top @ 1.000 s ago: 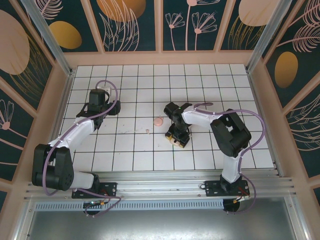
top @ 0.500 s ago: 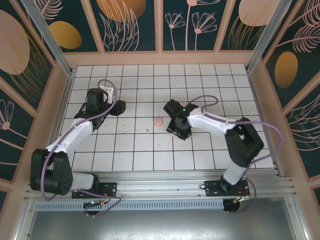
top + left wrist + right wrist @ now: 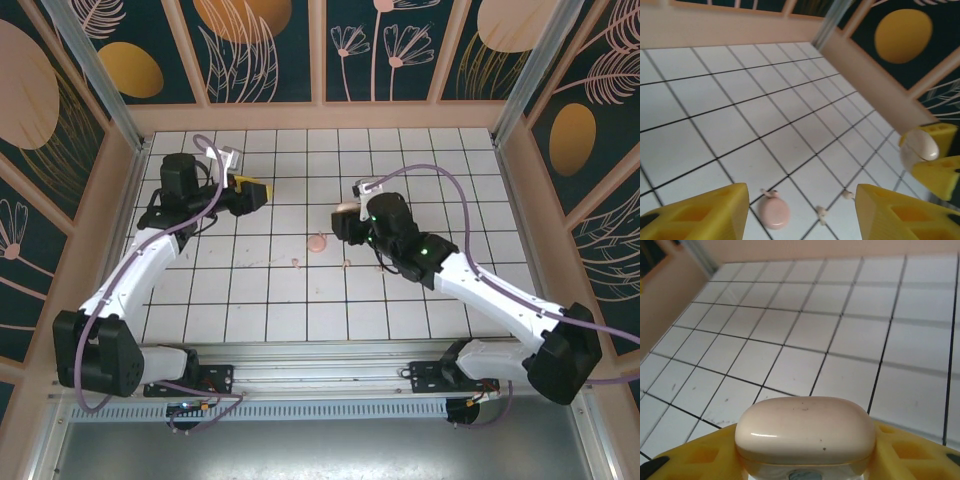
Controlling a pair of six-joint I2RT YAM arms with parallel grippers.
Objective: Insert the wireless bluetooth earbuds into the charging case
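Observation:
My right gripper [image 3: 805, 452] is shut on the charging case [image 3: 805, 429], a pale cream rounded shell with a lid seam, lid closed. It holds the case [image 3: 347, 210] above the table's middle. The case [image 3: 920, 146] and the right fingers [image 3: 935, 172] also show at the right edge of the left wrist view. Two tiny cream earbuds [image 3: 297, 263] [image 3: 347, 264] lie loose on the tiles [image 3: 821, 214] [image 3: 846, 194]. My left gripper [image 3: 258, 192] hangs open at the back left with nothing between its yellow fingers [image 3: 700, 212].
A small salmon-pink oval pebble-shaped piece [image 3: 318, 241] lies on the tiles between the arms, close to the earbuds [image 3: 774, 212]. Wooden walls [image 3: 320, 118] fence the white grid table on three sides.
The right arm has lifted off the tiles and stretched back with the case in its fingers, uncovering an earbud. The left gripper has swung right, toward the middle.

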